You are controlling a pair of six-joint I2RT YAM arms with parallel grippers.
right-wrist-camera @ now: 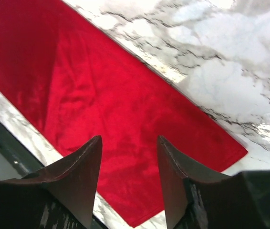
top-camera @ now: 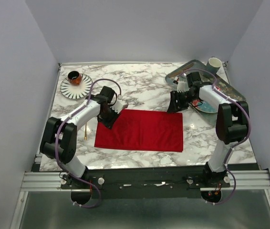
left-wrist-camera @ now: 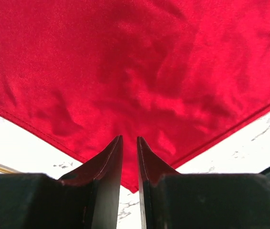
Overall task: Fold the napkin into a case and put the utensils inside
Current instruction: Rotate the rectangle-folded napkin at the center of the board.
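Left gripper (left-wrist-camera: 129, 138) jaws nearly together at the napkin (top-camera: 140, 130) corner, can't tell if pinching; right gripper (right-wrist-camera: 129, 138) spread over its far-right corner, table (right-wrist-camera: 221, 71) beyond.

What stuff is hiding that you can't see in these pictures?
- Top view: the left arm covers part of the thin gold utensil.
- Top view: the right arm hides part of the tray.
- Left wrist view: unclear whether the left end effector pinches the napkin corner.
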